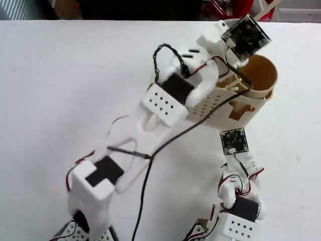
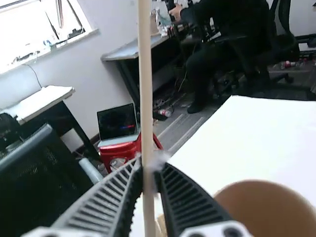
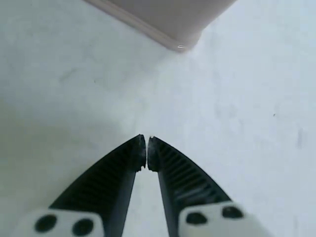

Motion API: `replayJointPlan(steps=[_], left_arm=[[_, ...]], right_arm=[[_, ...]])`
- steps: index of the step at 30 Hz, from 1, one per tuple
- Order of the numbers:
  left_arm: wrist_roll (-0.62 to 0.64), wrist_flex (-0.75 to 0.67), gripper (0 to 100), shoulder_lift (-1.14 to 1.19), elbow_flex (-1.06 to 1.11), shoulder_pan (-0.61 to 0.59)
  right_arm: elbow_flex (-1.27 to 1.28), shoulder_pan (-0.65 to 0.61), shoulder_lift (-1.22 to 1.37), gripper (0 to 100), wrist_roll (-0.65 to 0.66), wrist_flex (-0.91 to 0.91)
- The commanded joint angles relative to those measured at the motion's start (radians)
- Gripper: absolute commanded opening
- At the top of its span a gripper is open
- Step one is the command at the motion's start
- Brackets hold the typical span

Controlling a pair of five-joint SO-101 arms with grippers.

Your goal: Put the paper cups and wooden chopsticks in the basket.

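Though thin, straight pale chopstick

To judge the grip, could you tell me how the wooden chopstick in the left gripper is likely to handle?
The wooden chopstick looks straight and thin, so it is probably stiff and light. The left gripper pinches it at one narrow spot, so it may pivot or slip.

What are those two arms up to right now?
Left tool shut on a wooden chopstick, over the paper cup in the basket. Right tool shut, empty, beside the basket. Black cable drapes across the basket.
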Motion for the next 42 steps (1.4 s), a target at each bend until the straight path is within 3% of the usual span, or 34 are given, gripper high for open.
replayJointPlan(steps=[1,12,21,31,37,42], left_arm=[[0.100,0.006,3,-0.002,-0.051,-0.051],[0.308,0.178,2,-0.004,-0.026,-0.082],[0.310,0.292,2,-0.005,-0.026,-0.107],[0.304,0.296,2,-0.042,-0.005,-0.119],[0.304,0.253,2,-0.223,0.235,-0.111],[0.256,-0.008,2,-0.430,0.637,-0.116]], right_arm=[[-0.002,-0.002,-0.010,2.4,0.003,-0.018],[-0.002,-0.005,-0.010,2.4,0.003,-0.018],[-0.002,-0.002,-0.010,2.4,0.003,-0.018],[-0.002,-0.002,-0.010,2.4,0.003,-0.018],[0.000,-0.002,-0.010,2.4,0.003,-0.031],[0.000,-0.002,-0.010,2.4,0.003,-0.033]])
